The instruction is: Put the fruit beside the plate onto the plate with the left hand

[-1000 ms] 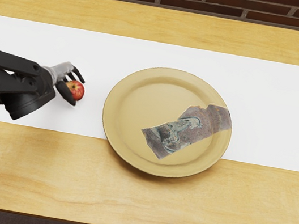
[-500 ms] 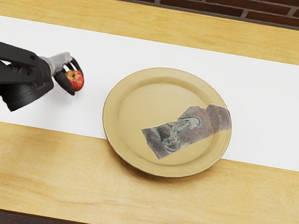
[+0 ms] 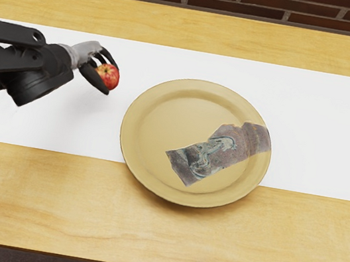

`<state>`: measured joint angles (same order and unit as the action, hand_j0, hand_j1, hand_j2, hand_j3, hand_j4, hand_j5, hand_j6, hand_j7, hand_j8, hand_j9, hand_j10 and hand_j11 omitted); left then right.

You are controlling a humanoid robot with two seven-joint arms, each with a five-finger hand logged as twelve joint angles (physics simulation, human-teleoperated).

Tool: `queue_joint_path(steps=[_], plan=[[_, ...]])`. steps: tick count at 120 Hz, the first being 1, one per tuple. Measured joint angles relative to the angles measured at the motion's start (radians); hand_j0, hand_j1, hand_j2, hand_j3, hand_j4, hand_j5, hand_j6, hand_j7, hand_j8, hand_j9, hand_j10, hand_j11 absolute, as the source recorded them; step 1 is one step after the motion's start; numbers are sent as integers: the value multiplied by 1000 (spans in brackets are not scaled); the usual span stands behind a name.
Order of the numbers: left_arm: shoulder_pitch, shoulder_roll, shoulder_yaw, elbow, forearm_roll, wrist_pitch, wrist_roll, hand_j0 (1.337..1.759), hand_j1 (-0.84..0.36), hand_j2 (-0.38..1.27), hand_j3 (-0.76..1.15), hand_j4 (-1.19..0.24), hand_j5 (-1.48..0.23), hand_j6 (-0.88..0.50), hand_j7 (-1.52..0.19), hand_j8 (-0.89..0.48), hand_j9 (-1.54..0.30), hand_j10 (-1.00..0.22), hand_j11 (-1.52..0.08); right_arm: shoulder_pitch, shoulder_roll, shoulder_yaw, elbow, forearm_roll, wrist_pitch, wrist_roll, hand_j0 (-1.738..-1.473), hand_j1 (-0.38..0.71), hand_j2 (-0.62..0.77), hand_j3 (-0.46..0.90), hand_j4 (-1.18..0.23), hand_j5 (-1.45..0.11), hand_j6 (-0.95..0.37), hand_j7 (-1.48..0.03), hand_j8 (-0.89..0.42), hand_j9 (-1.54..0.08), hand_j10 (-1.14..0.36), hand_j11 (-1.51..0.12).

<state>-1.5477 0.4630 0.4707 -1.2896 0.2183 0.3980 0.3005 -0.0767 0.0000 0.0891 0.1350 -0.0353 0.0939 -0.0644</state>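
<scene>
Apple (image 3: pixel 108 76) in left hand (image 3: pixel 94 66), fingers (image 3: pixel 94 79) curled, left of plate (image 3: pixel 163 119)

Red apple (image 3: pixel 108 75) left of tan plate (image 3: pixel 163 119)

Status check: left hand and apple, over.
Left hand shut on apple; right arm out of view. Apple left of the plate, not on it yet. Grey-brown patterned patch lies on plate's right half.
</scene>
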Motion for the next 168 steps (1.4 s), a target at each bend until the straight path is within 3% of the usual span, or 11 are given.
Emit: queue_joint_path(steps=[86,146,168], plan=[[54,-18,-238,7,16,-112,-7,1656,-291,136,0,-547,-745,-390,-748,-495,-740,-557,-739,0,0,0,0,0,0,0,-1658,-349,0,0,0,0,0,0,0,0,0,0],[55,-144,-263,61,20,-133,-8,1658,-268,160,0,-530,-702,-444,-694,-521,-695,-534,-694,0,0,0,0,0,0,0,-1658,-349,0,0,0,0,0,0,0,0,0,0],[88,-173,-279,67,21,-133,-9,1658,-271,182,0,-529,-700,-480,-695,-517,-694,-533,-694,0,0,0,0,0,0,0,-1658,-349,0,0,0,0,0,0,0,0,0,0]])
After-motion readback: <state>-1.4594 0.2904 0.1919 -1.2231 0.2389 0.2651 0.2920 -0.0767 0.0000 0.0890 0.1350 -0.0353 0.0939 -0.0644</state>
